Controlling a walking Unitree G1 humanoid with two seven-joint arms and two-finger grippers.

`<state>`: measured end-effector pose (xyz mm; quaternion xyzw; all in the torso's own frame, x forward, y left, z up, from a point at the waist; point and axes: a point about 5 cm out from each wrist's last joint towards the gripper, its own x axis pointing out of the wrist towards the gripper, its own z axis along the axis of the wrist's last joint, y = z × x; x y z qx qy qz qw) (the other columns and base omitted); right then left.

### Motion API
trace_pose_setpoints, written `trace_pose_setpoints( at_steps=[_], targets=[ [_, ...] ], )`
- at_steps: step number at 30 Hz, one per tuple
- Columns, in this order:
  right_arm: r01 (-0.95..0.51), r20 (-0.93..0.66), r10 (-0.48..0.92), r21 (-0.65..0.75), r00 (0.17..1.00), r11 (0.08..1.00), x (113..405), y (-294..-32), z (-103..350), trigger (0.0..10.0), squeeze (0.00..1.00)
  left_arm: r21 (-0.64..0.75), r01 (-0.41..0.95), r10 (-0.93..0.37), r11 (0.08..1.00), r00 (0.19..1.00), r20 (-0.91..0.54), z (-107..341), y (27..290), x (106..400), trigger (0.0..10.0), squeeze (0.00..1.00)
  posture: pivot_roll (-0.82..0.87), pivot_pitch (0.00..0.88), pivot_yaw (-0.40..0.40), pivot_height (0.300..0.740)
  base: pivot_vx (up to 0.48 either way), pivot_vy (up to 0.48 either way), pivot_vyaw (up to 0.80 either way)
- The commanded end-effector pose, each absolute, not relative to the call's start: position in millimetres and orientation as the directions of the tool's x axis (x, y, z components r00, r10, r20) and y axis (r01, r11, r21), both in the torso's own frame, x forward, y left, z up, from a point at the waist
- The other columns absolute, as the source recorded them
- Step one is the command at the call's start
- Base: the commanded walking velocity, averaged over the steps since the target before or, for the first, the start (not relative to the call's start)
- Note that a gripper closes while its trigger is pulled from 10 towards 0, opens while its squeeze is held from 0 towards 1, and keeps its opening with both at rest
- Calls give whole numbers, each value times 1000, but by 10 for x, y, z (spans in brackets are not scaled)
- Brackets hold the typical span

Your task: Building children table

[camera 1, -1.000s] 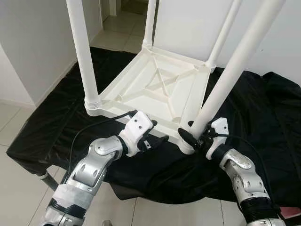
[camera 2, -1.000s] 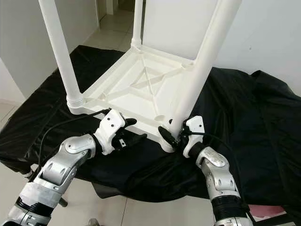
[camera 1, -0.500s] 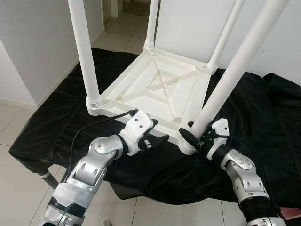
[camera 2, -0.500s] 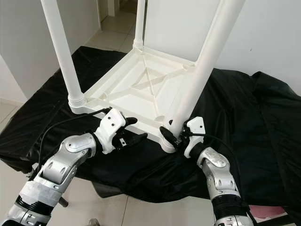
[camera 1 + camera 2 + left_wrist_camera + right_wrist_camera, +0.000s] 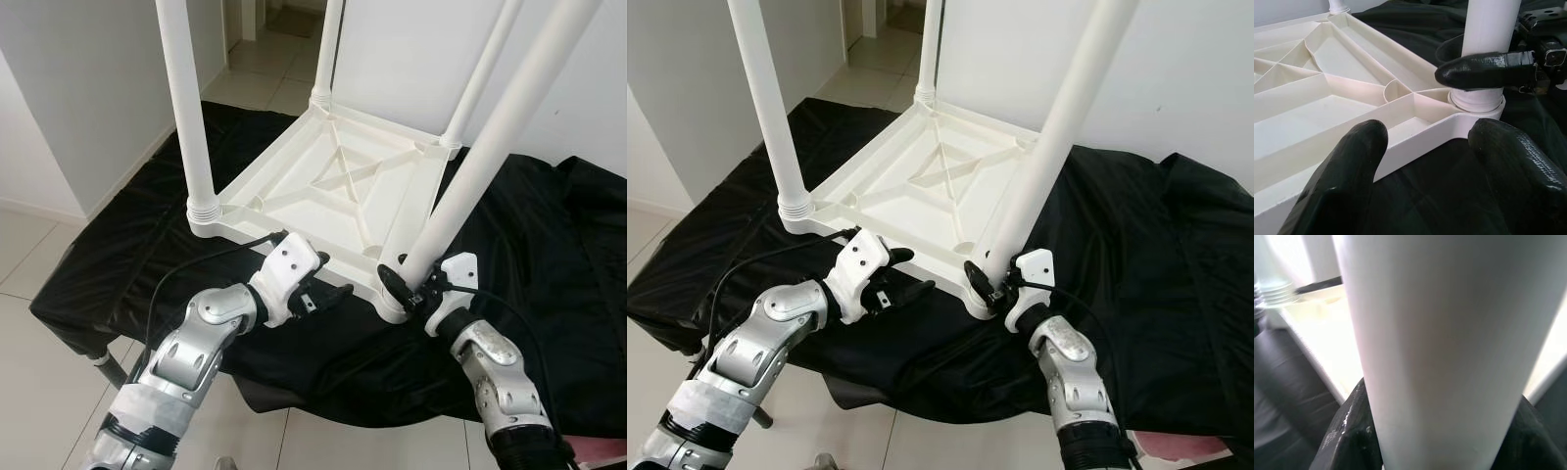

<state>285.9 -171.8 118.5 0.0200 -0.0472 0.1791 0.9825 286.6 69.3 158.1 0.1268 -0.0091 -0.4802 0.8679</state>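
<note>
left gripper fingers apart, right gripper clamped

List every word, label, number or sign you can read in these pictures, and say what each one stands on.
None: no readable text on the upturned white table, its legs, the black cloth, the left gripper or the right gripper.

An upside-down white plastic children's table lies on a black cloth, its ribbed underside facing up and four white legs rising from its corners. The right gripper is clamped around the base of the table's nearest leg, at the corner socket. The left gripper, fingers parted, sits just beside the table's near edge, between the near-left leg and that gripped corner.
</note>
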Motion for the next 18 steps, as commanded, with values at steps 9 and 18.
trace_pose_setpoints(
  at_steps=[9, 18],
  targets=[
    [-64, 73, 59, 76, 996, 995, 2759, -1758, 1123, 10000, 0, 210, 866, -867, 454, 484, -122, 1554, 631, 2824, 10000, 0, -6, 5, -69, 740, 0, 0, 0],
    [215, 16, -216, 50, 976, 975, 2624, -1649, 1046, 10000, 0, 205, 865, -866, 457, 486, -121, 1553, 634, 2826, 10000, 0, 1, 3, -75, 740, 0, 0, 0]
  ],
)
